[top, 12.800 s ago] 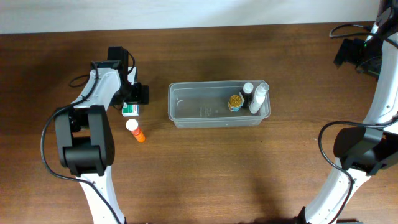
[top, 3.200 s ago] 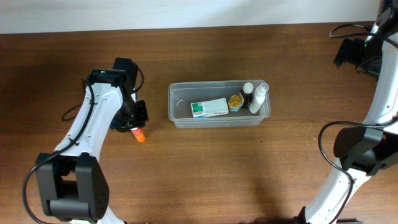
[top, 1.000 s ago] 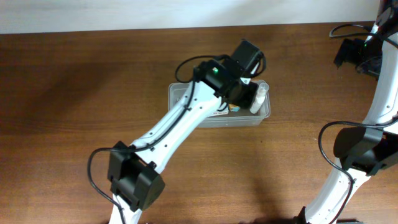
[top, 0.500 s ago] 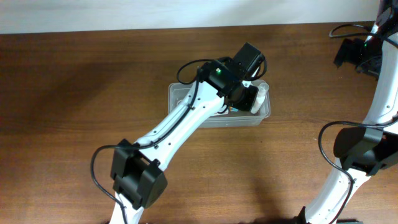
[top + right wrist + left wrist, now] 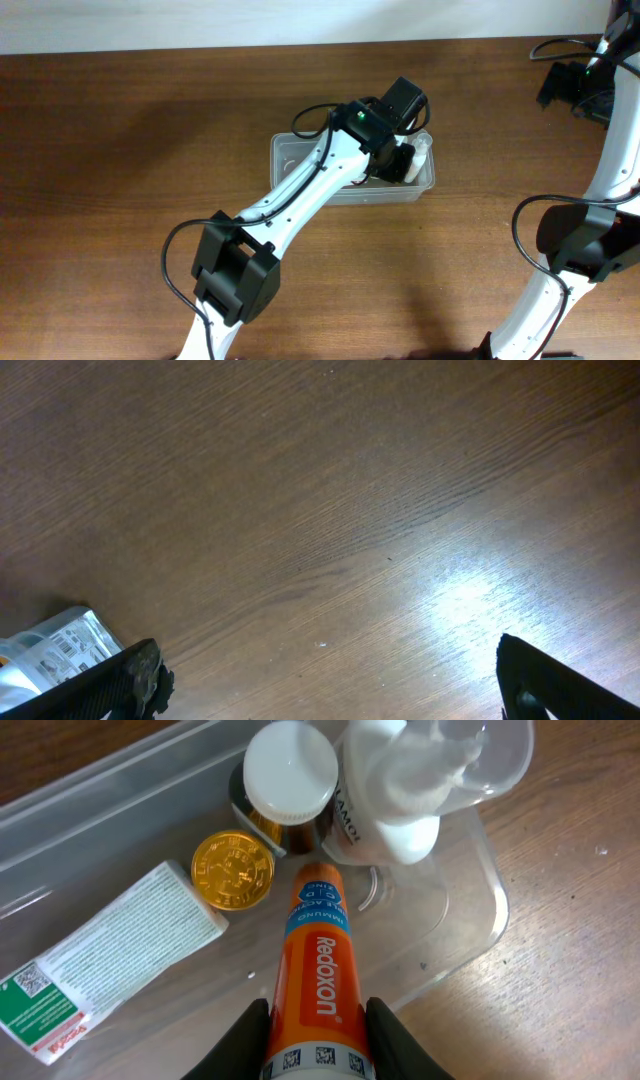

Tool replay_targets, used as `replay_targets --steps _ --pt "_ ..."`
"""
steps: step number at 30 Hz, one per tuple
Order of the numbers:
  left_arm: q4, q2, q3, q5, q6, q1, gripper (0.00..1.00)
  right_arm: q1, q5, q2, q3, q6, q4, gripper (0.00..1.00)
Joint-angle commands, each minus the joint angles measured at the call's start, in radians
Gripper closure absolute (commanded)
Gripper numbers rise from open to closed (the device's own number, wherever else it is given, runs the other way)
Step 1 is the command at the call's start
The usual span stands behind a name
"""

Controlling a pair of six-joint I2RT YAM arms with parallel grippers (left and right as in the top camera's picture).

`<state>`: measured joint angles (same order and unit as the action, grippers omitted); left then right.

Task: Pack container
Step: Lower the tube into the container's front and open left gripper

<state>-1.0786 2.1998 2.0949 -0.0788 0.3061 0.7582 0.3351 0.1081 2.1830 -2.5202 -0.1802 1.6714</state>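
The clear container [image 5: 290,160] lies mid-table, and its wall [image 5: 480,910] fills the left wrist view. My left gripper [image 5: 316,1050] is shut on an orange Redoxon tube [image 5: 318,975] and holds it over the container's right end, nose toward the items inside. In there stand a white-capped dark bottle [image 5: 290,770], a white pump bottle [image 5: 400,810] and a gold-lidded jar [image 5: 232,870], with a white and green box [image 5: 100,965] lying flat. From overhead the left gripper [image 5: 398,152] covers most of them. My right gripper [image 5: 330,680] hangs open over bare wood at the far right, its fingers [image 5: 125,678] wide apart.
The left arm [image 5: 300,200] stretches diagonally across the table's middle to the container. The right arm [image 5: 600,150] stands along the right edge with dark cables [image 5: 565,85] near the back right corner. A clear object's corner [image 5: 50,645] shows at the right wrist view's lower left.
The left gripper has moved well to the right and higher, over the container's right end, now gripping the orange tube. The right arm has not moved.
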Motion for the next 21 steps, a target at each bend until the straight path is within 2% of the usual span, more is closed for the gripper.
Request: replay_targets --steps 1,21 --pt "0.01 0.002 0.02 -0.004 -0.016 -0.002 0.75 0.006 0.009 -0.034 0.004 -0.004 -0.003 0.02" --pt "-0.015 0.028 0.019 -0.004 -0.016 -0.001 0.75 0.006 0.009 -0.034 0.004 -0.005 -0.003 0.02"
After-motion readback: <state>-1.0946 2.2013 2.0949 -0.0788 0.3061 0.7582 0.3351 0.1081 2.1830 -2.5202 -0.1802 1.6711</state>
